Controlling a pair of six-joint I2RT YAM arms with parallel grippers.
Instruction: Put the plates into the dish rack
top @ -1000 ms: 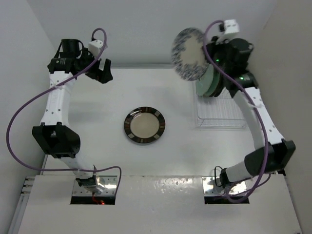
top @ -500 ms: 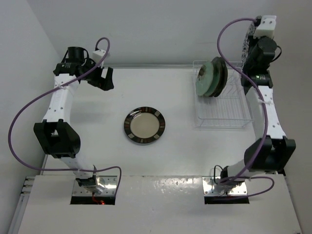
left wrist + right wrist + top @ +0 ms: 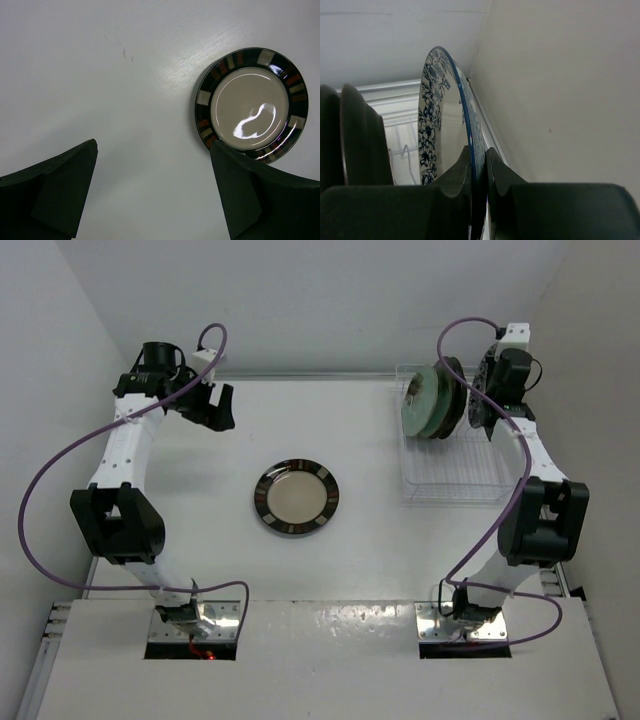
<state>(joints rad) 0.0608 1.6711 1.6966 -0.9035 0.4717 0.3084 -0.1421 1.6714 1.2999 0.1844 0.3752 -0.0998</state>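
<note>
The right end effector is clenched on the rim of the blue floral plate, held on edge at the dish rack's far right, beside green plates standing in it. The left end effector hangs spread apart above the tabletop, near the flat-lying brown-rimmed plate.

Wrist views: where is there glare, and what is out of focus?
Left wrist view: white glare on the centre of the brown-rimmed plate, a softer sheen on the table, the left gripper dark and slightly soft. Right wrist view: the right gripper near the lens looks soft, the floral plate sharper.
</note>
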